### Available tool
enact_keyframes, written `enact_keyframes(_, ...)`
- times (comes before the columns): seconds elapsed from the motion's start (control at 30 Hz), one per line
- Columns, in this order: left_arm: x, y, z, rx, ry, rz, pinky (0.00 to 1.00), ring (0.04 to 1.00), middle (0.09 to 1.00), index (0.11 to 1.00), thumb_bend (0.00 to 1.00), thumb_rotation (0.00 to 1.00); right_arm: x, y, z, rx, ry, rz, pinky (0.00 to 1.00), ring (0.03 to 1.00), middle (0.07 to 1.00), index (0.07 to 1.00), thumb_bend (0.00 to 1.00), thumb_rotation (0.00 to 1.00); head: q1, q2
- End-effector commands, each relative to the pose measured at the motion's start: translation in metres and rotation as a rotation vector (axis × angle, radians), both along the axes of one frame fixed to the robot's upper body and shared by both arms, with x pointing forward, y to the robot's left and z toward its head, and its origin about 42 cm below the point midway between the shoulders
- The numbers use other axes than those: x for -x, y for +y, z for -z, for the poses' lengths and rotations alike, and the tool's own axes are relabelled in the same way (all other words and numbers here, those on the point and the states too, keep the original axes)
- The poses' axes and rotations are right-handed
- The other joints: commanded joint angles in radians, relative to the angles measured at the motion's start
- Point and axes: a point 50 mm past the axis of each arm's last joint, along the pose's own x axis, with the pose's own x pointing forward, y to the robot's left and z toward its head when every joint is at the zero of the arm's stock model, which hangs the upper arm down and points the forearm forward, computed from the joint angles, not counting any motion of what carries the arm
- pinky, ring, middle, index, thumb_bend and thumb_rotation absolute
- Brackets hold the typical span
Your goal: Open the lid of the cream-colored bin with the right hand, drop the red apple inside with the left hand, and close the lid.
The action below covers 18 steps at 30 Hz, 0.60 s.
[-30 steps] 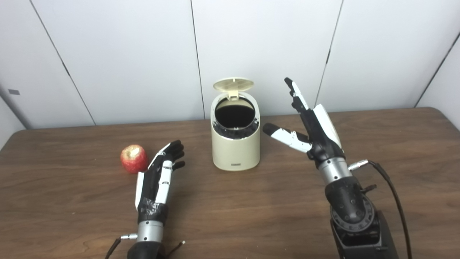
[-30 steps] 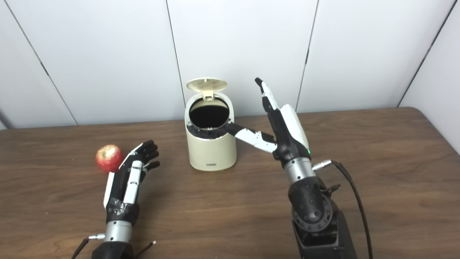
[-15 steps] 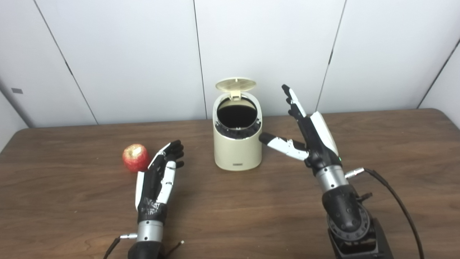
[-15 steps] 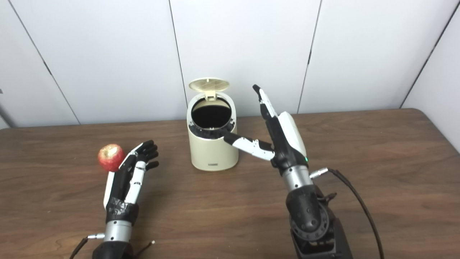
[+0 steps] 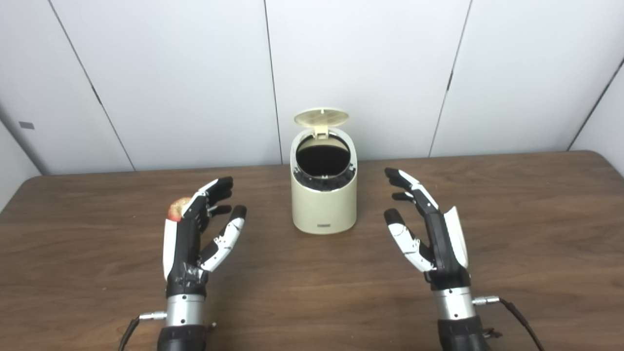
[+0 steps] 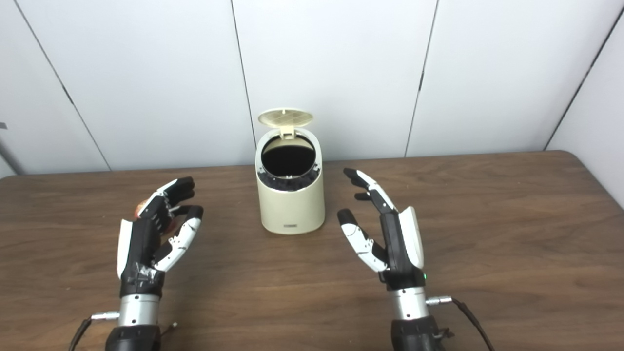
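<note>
Cream bin point(image 5: 323, 195), centre frame, lid point(image 5: 321, 117) upright for loading; left hand point(image 5: 195, 234) spread, empty, screening apple point(image 5: 175, 209); right hand point(image 5: 429, 229) spread, empty, lower right.

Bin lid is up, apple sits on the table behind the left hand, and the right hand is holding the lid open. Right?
Not quite. In both eye views the right hand is open, to the right of the bin, touching nothing; the lid stands up unaided. The rest holds.

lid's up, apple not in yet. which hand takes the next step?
Left. The left robot hand is open right beside the apple, partly hiding it. The right robot hand is open on the far side of the bin, away from the apple.
</note>
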Motion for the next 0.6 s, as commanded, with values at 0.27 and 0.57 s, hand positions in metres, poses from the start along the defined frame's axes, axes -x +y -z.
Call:
enact_keyframes(0.27, -0.019, 0.046, -0.056, -0.275, -0.219, -0.291, 0.80, 0.821, 0.788, 0.818, 0.92, 0.26, -0.005, 0.004, -0.013, -0.031, -0.105, -0.007, 0.68, 0.781, 0.793, 0.777, 0.22, 0.70, 0.030, -0.016)
enact_keyframes(0.57, -0.039, 0.078, -0.047, -0.375, -0.035, -0.378, 0.69, 0.888, 0.897, 0.904, 1.00, 0.34, -0.008, -0.008, -0.003, -0.058, -0.099, -0.001, 0.68, 0.781, 0.790, 0.770, 0.23, 0.63, 0.076, -0.027)
